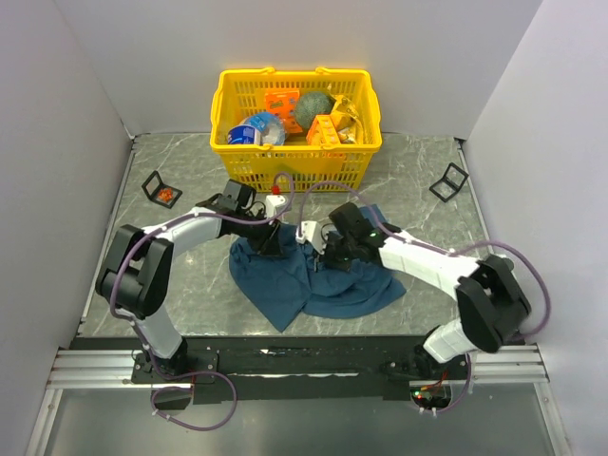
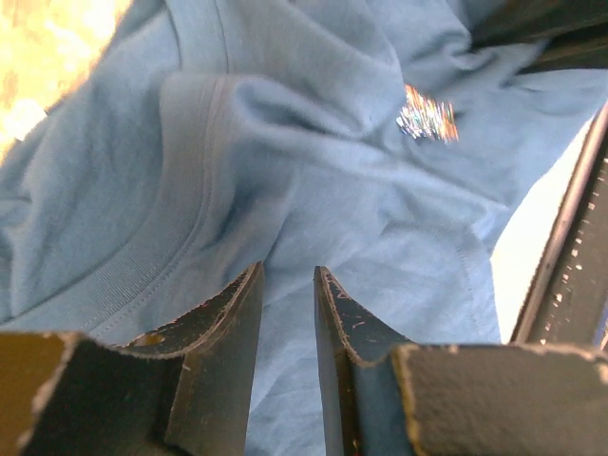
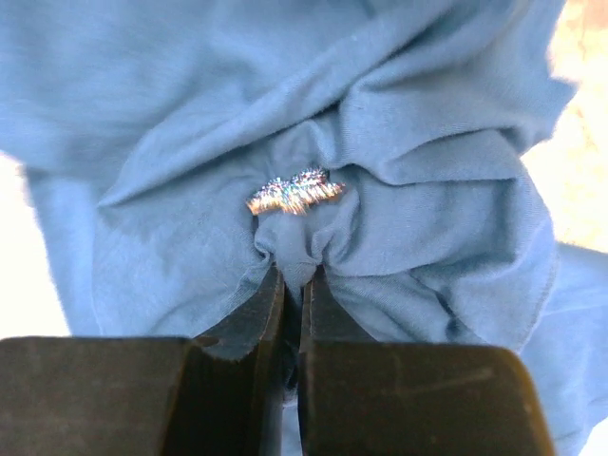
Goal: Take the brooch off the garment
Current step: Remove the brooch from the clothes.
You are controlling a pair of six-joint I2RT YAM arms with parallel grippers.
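The blue garment [image 1: 285, 285] lies bunched in the middle of the grey table [image 1: 427, 218], with the yellow basket [image 1: 304, 163] at its 12 o'clock. An arm comes into the cloth from each side. The right gripper [image 3: 293, 280] has its jaws all but together, pinching a small pleat of the garment. The brooch [image 3: 294, 193], a tiny glittering thing with an orange glint, sits on the cloth just at 12 o'clock from those fingertips, not touched by them. The left gripper [image 2: 285, 275] stands narrow, cloth showing beyond the slit between its fingers, but it doesn't grip the garment yet; from there the brooch shows at 1 o'clock, apart. A small black stand [image 1: 160, 187] sits at the garment's 10 o'clock
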